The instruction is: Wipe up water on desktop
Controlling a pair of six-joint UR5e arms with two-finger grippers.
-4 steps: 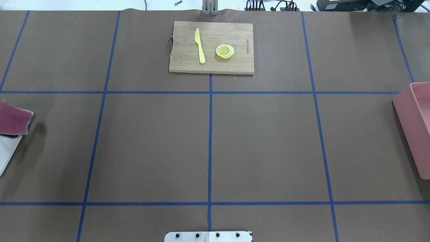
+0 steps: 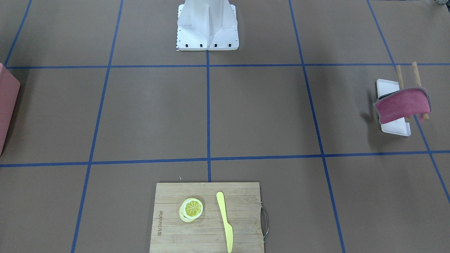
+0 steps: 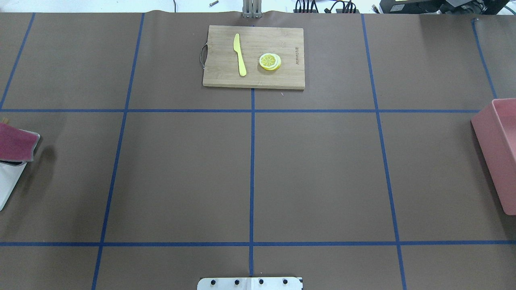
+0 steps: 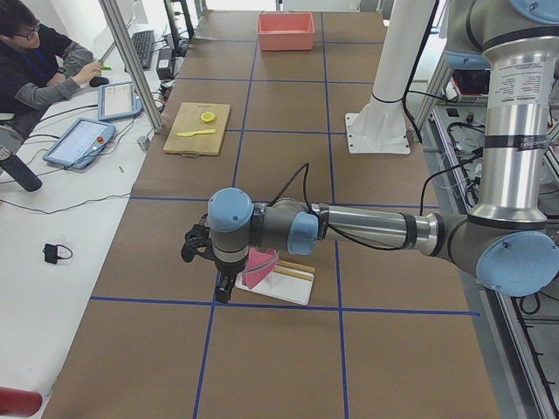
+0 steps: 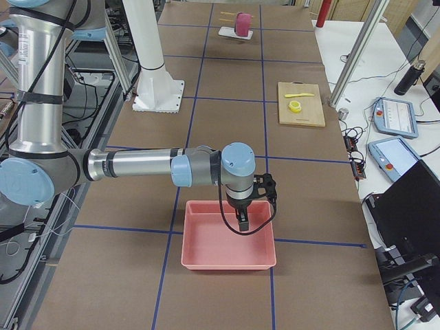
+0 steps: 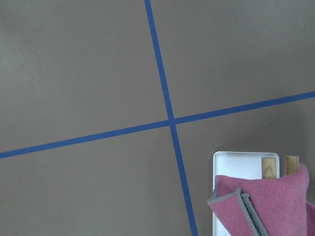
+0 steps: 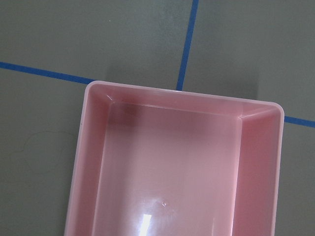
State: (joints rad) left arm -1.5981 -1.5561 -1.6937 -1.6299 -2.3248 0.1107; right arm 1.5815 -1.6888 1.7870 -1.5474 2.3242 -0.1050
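Taped brown worktop (image 3: 322,181) shows no puddle I can make out; well left of the bamboo cutting board (image 3: 254,56), left gripper (image 4: 220,294) hangs near the rack-draped pink cloth (image 2: 402,103), likely to fetch it; right gripper (image 5: 242,227) hangs over the pink bin (image 3: 498,153), well right of the board; whether either's fingers are open or closed I cannot tell.

Overhead camera looked down on worktop (image 3: 314,173) from behind robot (image 4: 511,131). Front camera faced robot from across, steeply down. Both saw cutting board (image 3: 217,76). Side cameras looked along worktop from each end, farther off. Left wrist camera sat close over red cloth (image 6: 266,206); right wrist camera close over pink bin (image 7: 177,167).
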